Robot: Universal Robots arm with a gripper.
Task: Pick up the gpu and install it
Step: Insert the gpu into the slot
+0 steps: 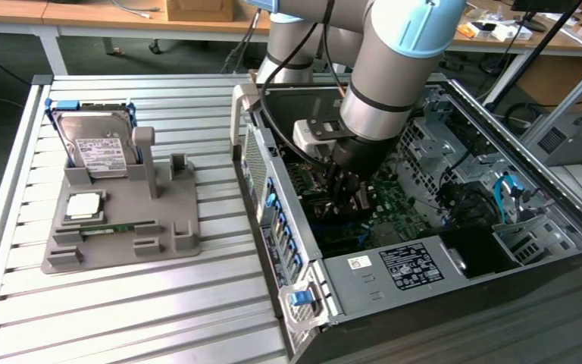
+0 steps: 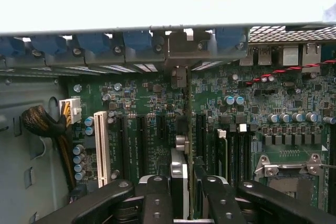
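Green motherboard (image 2: 152, 114) fills the floor of the open computer case (image 1: 392, 265), and my gripper (image 2: 181, 192) is down inside this case, above the expansion slots. My two fingers (image 2: 157, 198) are closed on the gpu (image 2: 181, 145); they stand partly apart because the card is between them.

In the wrist view I see the gpu edge-on, as a thin dark line. It stands on its edge, upright to the motherboard. Its long axis runs from my fingers straight toward the rear wall of the case, where the blue slot clips (image 2: 94, 43) sit in a row. The far end of the card, with its silver bracket (image 2: 181, 51), is at this rear wall, in the opening between two blue clips. The card lies along the slots, between the black slots on one side and the other; I cannot tell if it is already seated in a slot.

In the exterior view my gripper (image 1: 347, 193) is deep in the case and the card is mostly hidden under it. On the slatted table (image 1: 119, 303), to the exterior view's left, the grey holder (image 1: 129, 235) carries a hard drive (image 1: 94, 140), a processor (image 1: 82, 205) and a memory stick (image 1: 119, 227).
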